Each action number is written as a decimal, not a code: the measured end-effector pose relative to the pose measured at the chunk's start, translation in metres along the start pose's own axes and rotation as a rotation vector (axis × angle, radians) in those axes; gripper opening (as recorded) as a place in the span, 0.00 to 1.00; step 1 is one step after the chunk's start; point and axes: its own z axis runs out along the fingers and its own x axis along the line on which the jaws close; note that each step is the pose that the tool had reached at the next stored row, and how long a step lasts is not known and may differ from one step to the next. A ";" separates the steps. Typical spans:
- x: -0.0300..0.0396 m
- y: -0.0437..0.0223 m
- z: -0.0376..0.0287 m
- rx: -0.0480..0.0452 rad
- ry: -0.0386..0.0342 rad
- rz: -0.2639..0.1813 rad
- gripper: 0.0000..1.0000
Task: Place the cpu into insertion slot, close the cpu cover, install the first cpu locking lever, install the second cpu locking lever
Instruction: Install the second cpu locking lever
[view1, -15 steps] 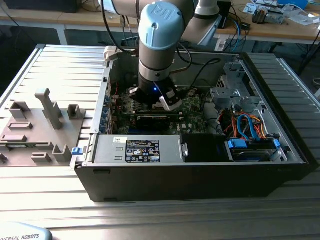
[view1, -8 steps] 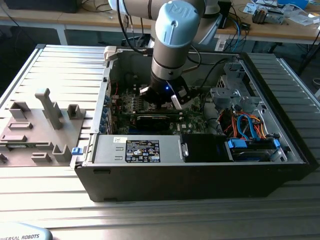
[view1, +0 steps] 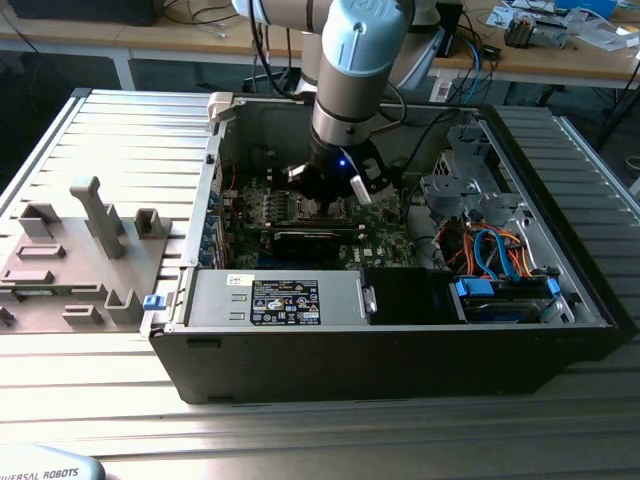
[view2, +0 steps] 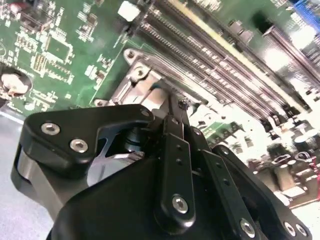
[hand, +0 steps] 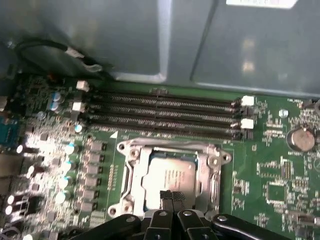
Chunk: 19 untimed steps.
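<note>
The cpu (hand: 169, 175), a silvery square, lies in the insertion slot on the green board. Over it lies the cpu cover (hand: 131, 170), a silvery frame lying flat around the chip. My gripper (hand: 172, 197) is shut, its two black fingertips pressed together with nothing between them, at the near edge of the cover's cut-out. In the second wrist view the shut gripper (view2: 181, 106) points down at the cpu cover (view2: 134, 85). In the exterior view the gripper (view1: 333, 203) hangs inside the open computer case, over the board.
Several long black memory slots (hand: 165, 112) run beside the socket, with a coin battery (hand: 300, 140) further off. The case wall (hand: 200, 40) stands behind them. A power supply (view1: 285, 300) and a cabled drive bay (view1: 500, 275) sit in front. A grey fixture tray (view1: 70, 260) lies at the exterior view's left.
</note>
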 end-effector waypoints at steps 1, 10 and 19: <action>-0.0004 0.0039 0.0006 0.0056 0.0006 0.000 0.11; -0.0022 0.0255 -0.0028 0.1351 0.0124 0.006 0.11; -0.0037 0.0368 -0.0163 0.1795 0.0165 0.007 0.11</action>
